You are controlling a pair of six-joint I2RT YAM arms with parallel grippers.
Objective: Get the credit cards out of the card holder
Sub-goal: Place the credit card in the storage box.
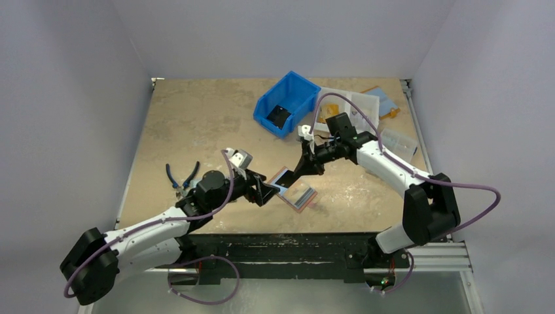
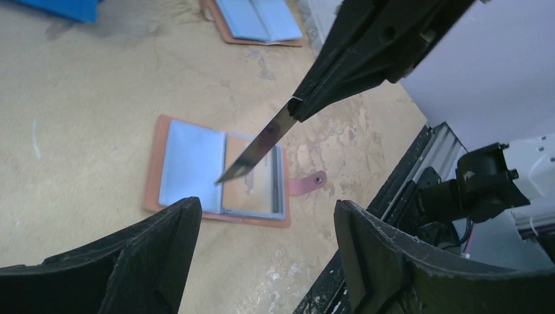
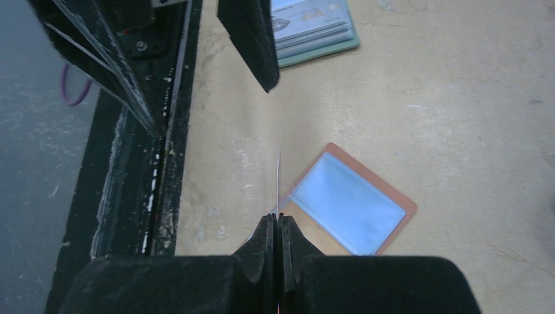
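Observation:
The card holder (image 1: 302,196) lies open and flat on the table, salmon-brown with light-blue lining (image 2: 190,167) and a snap tab (image 2: 307,184); it also shows in the right wrist view (image 3: 350,203). My right gripper (image 3: 279,219) is shut on a credit card (image 2: 258,144), seen edge-on (image 3: 279,173) and held tilted in the air above the holder. From above, the right gripper (image 1: 301,169) holds that card (image 1: 283,176) over the holder. My left gripper (image 2: 265,206) hangs open and empty close by (image 1: 268,190), its fingers (image 3: 252,46) apart from the card.
A stack of cards (image 3: 311,29) rests on the table beyond the left gripper. A blue bin (image 1: 288,101), a white tray (image 1: 350,104) and a larger blue-lined folder (image 2: 258,19) sit at the back. Blue-handled pliers (image 1: 182,175) lie left. The black front rail (image 3: 131,196) is near.

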